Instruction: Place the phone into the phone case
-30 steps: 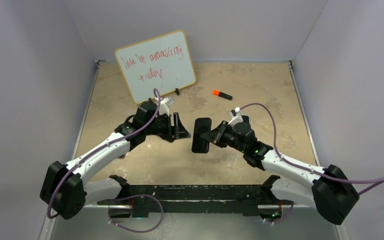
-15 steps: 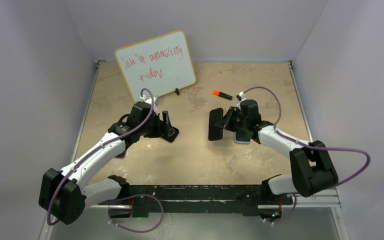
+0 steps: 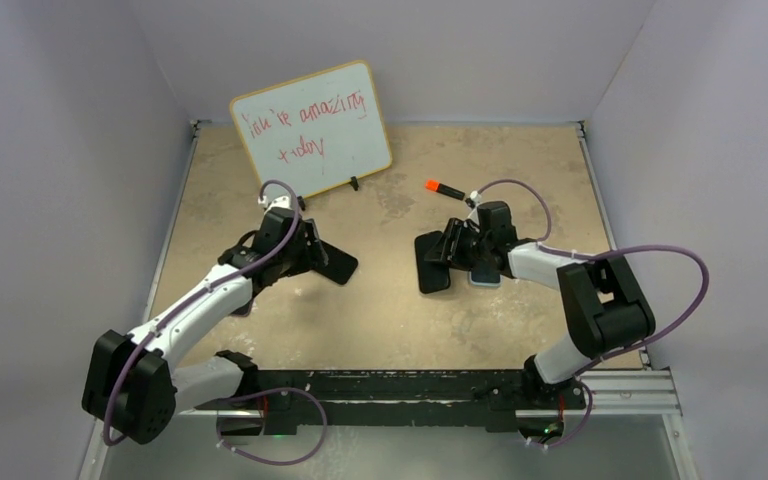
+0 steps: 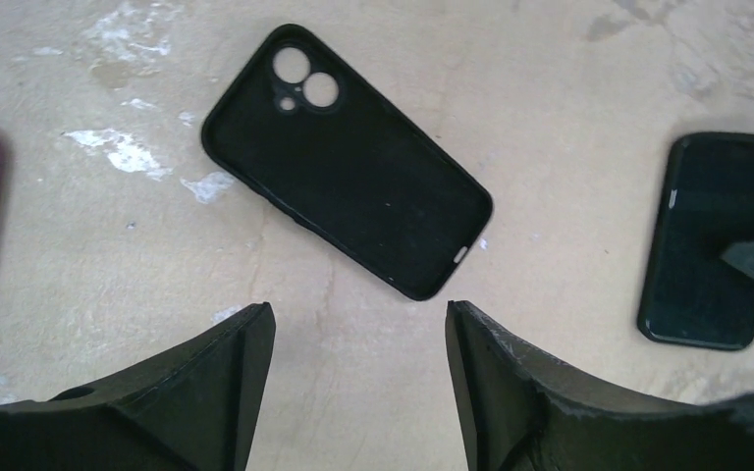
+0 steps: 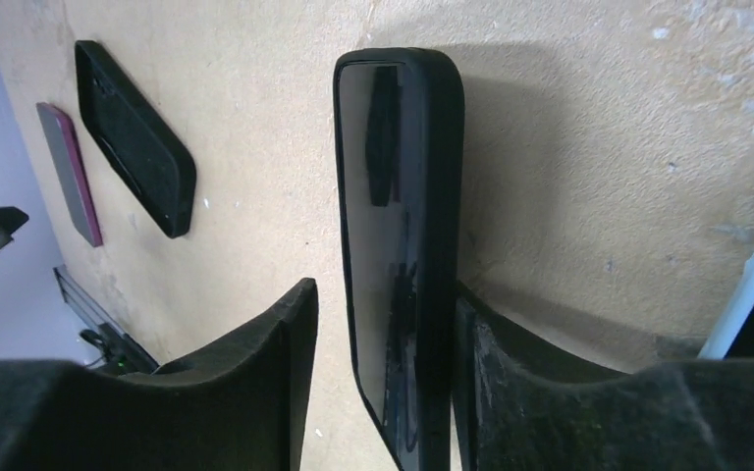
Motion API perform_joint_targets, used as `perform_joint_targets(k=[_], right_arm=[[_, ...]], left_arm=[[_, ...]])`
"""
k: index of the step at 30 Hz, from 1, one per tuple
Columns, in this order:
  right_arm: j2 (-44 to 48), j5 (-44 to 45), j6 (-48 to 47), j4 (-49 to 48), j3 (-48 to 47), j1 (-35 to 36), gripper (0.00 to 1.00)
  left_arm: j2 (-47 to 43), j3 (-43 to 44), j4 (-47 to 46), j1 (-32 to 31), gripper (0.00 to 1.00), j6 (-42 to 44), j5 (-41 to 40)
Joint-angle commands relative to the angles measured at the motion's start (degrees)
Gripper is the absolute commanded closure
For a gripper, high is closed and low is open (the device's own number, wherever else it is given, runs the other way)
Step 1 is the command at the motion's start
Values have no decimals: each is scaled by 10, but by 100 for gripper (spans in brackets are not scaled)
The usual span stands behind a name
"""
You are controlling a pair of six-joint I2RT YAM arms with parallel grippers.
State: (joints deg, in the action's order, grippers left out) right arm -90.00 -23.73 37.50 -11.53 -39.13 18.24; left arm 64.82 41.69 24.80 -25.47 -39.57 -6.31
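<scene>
Task done: phone sits in a black case; spare phone case (image 4: 349, 162) lies empty, inside up, left of table (image 3: 380, 320) centre. Phone (image 5: 393, 196) lies apart from it, right of centre, well off every edge. Remaining: draw back from phone. My right gripper (image 5: 385, 299) straddles phone, jaws parted, gap at screen-side finger; no clamp, as I read it. My left gripper (image 4: 358, 324) spread, empty, spare case just ahead of fingertips, not touching.

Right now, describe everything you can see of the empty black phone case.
The phone case is matte black, rubbery-looking, round-cornered, with round camera holes at one end and a small rim slot at the other. Empty, it lies flat, diagonal on the tan table, ahead of the open left gripper, which doesn't touch it.
</scene>
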Motion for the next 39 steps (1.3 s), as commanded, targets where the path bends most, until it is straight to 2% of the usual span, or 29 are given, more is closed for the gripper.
perform_joint_targets(k=[1, 3, 6, 7, 23, 30, 33, 39], right_arm=[[28, 15, -19, 3, -21, -2, 42], [42, 27, -30, 27, -26, -2, 31], [72, 48, -42, 62, -30, -1, 3], [83, 53, -45, 70, -29, -1, 1], [277, 44, -24, 91, -14, 0, 1], [295, 28, -22, 109, -17, 0, 1], [305, 26, -19, 104, -2, 0, 1], [311, 24, -17, 107, 1, 0, 1]], left_arm=[[16, -10, -32, 6, 35, -56, -77], [27, -13, -42, 7, 36, -74, -90], [52, -11, -65, 8, 38, -83, -90], [63, -9, -68, 8, 38, -89, -92], [174, 0, -98, 11, 49, -89, -113], [217, 8, -100, 11, 59, -88, -94], [233, 20, -86, 11, 68, -78, -89], [220, 29, -63, 11, 96, -31, -63]])
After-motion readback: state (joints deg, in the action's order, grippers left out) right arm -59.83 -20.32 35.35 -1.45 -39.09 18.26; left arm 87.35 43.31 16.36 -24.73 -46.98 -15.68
